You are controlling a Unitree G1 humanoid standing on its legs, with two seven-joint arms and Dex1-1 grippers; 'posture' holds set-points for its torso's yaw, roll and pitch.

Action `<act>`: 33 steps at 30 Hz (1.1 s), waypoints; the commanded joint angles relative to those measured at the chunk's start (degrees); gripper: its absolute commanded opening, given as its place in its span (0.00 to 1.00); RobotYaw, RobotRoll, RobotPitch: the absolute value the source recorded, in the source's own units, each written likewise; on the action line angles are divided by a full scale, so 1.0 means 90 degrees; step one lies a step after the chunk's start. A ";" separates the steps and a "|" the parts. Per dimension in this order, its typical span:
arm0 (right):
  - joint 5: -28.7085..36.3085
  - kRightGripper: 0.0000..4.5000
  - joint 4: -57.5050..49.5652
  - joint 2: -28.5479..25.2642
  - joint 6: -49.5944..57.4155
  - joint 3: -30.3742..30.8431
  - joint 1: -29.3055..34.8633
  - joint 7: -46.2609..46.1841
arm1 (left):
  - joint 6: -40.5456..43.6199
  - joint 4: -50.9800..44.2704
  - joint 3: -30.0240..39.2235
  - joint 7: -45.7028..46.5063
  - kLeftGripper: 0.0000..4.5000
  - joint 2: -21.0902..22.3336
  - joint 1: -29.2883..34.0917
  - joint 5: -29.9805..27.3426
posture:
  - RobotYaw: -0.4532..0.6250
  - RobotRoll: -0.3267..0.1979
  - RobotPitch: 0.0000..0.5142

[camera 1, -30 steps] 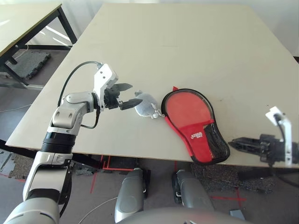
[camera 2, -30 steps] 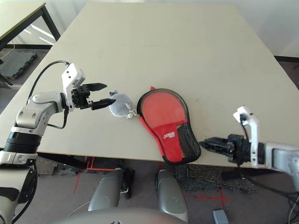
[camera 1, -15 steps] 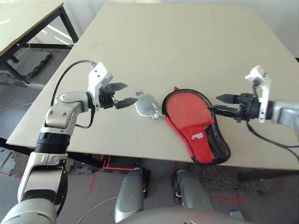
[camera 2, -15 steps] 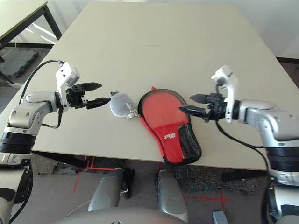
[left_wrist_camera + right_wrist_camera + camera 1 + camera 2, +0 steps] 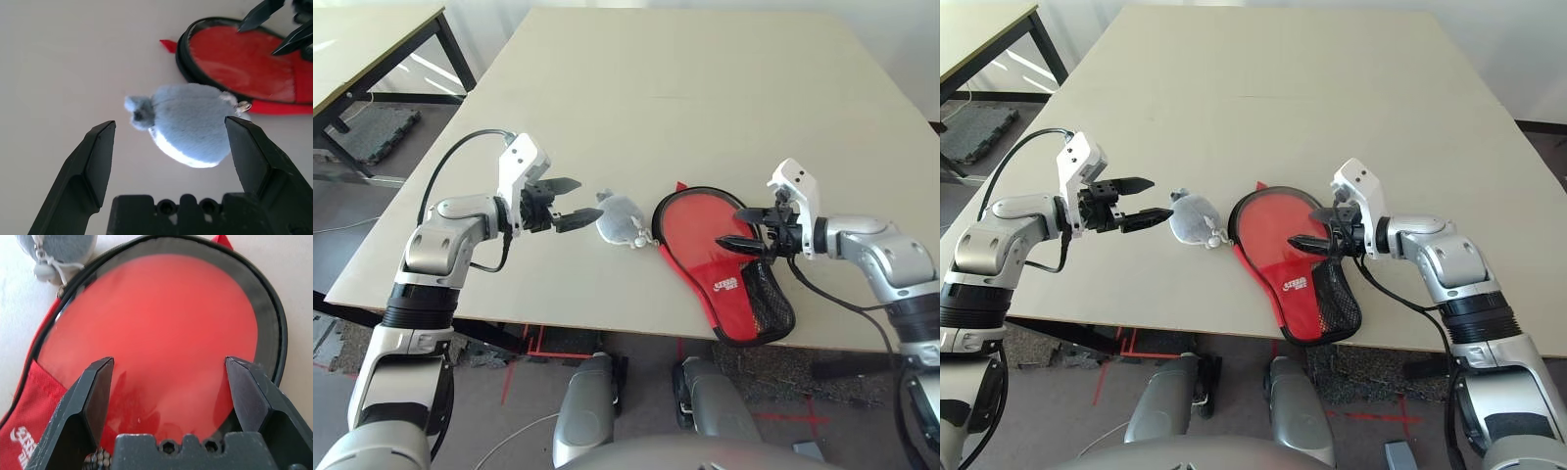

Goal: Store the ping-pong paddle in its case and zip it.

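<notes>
My right arm has swung in from the table's near right edge and now reaches over the case, while my left arm has kept about the same place. Going from left to right: my left gripper (image 5: 570,204) hangs just above the pale table (image 5: 705,88), its two black fingers (image 5: 93,169) spread wide and holding nothing, pointing at a grey plush ball (image 5: 623,220) that lies just beyond them without touching. Just right of the ball lies the case (image 5: 722,262), red with a black zipper rim, a white logo and a black mesh pocket toward the near edge. The ping-pong paddle (image 5: 156,338) lies inside the closed case with its red rubber face up; its handle is hidden under the red fabric. My right gripper (image 5: 751,227) hovers over the paddle's right side, fingers (image 5: 90,401) wide apart and empty; whether the tips touch the case I cannot tell.
</notes>
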 commanded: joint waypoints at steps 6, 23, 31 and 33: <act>-0.0197 1.00 0.0329 -0.0075 0.0499 0.0456 -0.0028 0.0494 | 0.0168 -0.0153 -0.0058 0.0004 1.00 0.0031 0.0013 -0.0101 | 0.56 0.62 0.25; -0.0889 1.00 -0.0105 -0.0217 -0.0108 0.0833 0.0281 0.0705 | -0.0342 0.0364 -0.0715 0.0013 1.00 -0.0219 -0.0299 0.0404 | 0.55 0.62 0.27; -0.1112 1.00 -0.0079 -0.0213 -0.0295 0.0850 0.0338 0.0672 | -0.0956 0.1289 -0.1106 0.0068 1.00 -0.0496 -0.0669 0.1012 | 0.54 0.62 0.27; -0.1176 1.00 -0.0058 -0.0217 -0.0367 0.0867 0.0356 0.0654 | -0.1094 0.1463 -0.1188 0.0097 1.00 -0.0525 -0.0744 0.1180 | 0.54 0.62 0.27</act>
